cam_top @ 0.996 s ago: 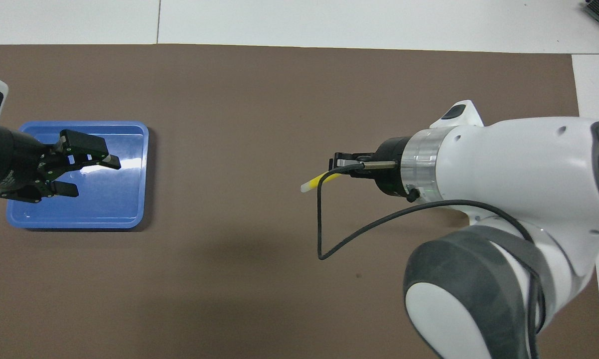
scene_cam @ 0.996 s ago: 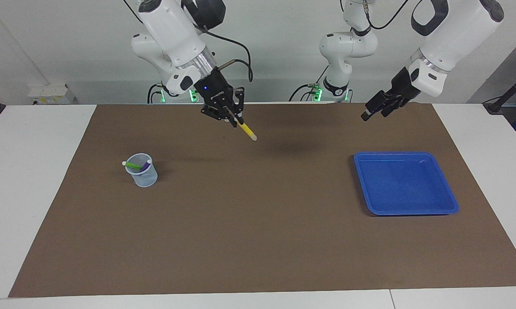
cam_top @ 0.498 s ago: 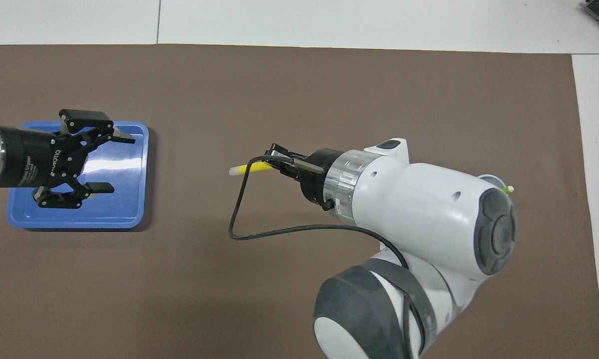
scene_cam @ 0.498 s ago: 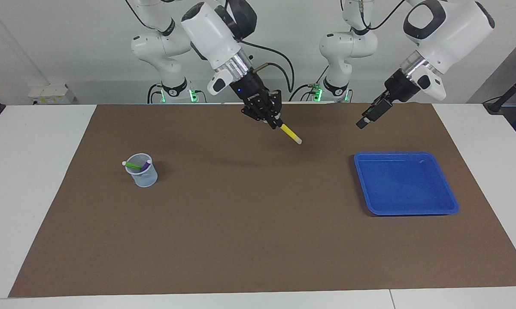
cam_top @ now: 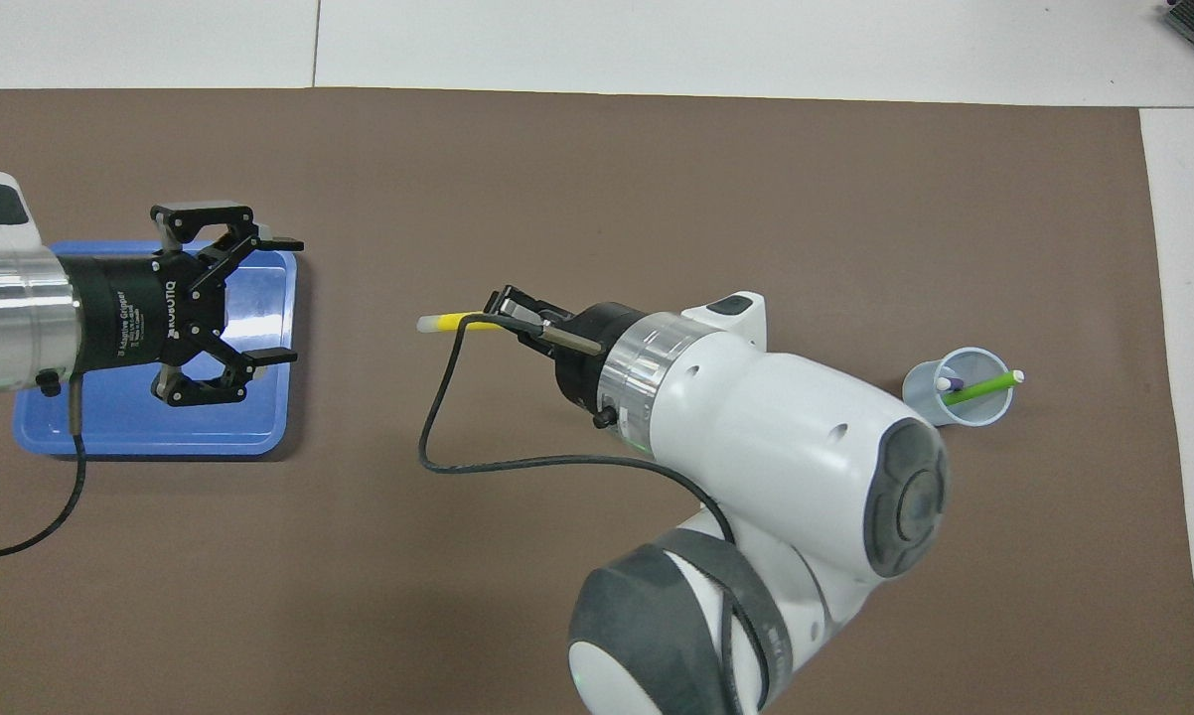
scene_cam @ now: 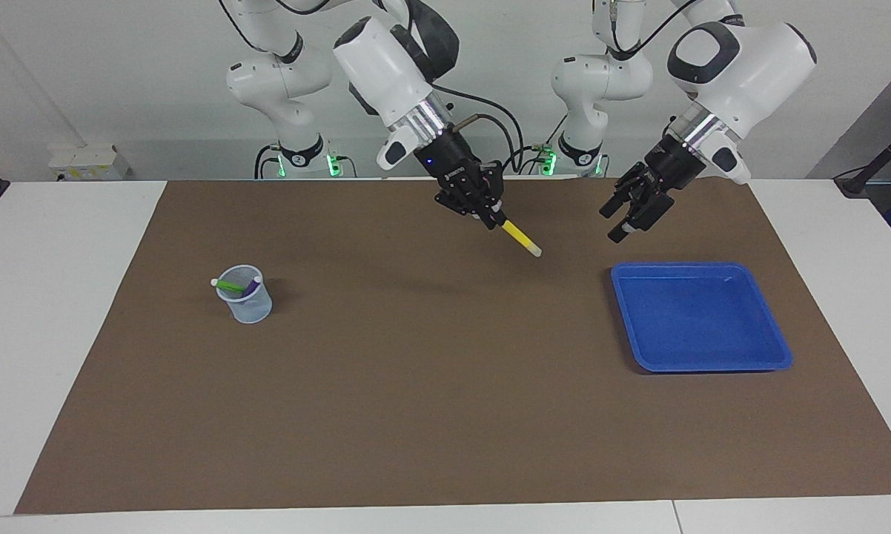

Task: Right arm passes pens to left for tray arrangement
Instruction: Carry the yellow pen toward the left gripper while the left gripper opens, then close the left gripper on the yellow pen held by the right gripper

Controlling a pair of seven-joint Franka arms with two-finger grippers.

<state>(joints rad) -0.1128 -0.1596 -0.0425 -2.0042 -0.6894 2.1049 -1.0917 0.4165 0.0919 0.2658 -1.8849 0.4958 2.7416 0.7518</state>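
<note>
**Yellow pen held out over the mat**

The right claw (scene_cam: 490,215) pinches the yellow pen (scene_cam: 520,238) by one end over the middle of the brown mat (scene_cam: 431,386) on the bench. The pen slants down, its pale tip toward the left arm's end — its other end is hidden inside the fingers. The left claw (cam_top: 277,300) hangs spread wide over the edge of the blue tray (scene_cam: 701,317), well apart from the pen's tip. The green pen (cam_top: 982,386) and purple pen (cam_top: 949,383) stand tilted in the pale cup (scene_cam: 246,297) at the right arm's end — their lower parts hidden.
</note>
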